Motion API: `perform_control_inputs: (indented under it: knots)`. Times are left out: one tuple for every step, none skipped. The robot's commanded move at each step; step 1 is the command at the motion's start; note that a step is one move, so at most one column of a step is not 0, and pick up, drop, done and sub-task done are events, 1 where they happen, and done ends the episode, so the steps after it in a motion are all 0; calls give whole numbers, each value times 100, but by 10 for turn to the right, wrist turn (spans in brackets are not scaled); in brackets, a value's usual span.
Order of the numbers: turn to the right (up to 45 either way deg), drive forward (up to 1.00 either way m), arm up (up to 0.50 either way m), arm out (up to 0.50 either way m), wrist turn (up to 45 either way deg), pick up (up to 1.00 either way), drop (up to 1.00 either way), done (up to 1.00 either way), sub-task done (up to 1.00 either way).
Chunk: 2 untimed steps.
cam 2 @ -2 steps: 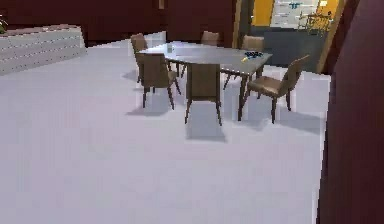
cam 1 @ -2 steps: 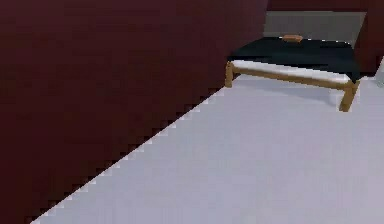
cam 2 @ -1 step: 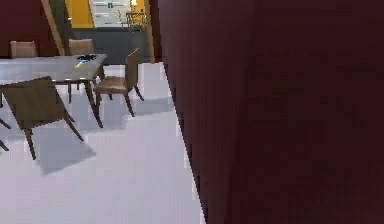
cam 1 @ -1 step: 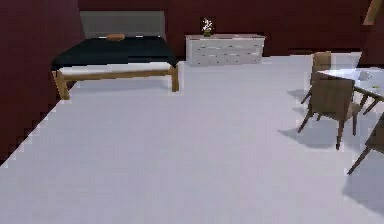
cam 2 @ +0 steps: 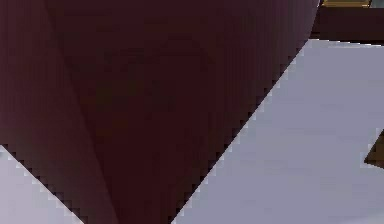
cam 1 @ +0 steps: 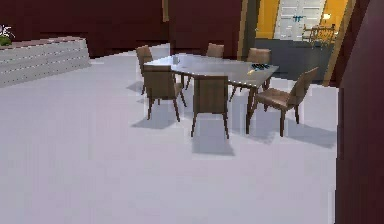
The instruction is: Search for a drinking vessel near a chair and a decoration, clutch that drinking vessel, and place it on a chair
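Facing grey surface (cam 1: 215, 68) ringed by brown chairs (cam 1: 210, 98); small teal thing (cam 1: 262, 66) atop, perhaps a vessel; hand state cannot be told.

Forward view is evenly lit, medium bright. The pale floor (cam 1: 100, 150) carries soft grey shadows under the table (cam 1: 215, 68) and chairs (cam 1: 210, 98). The brightest patch is the yellow room (cam 1: 268, 12) at the top right. Arm side view is dim, with a dark maroon wall (cam 2: 150, 90) in shade.

Nothing of the robot's own body can be made out here.
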Motion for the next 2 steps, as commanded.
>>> perform_control_inputs:
  knots:
    - [60,0,0,0,0,0,0,0,0]
    - [0,25,0,0,0,0,0,0,0]
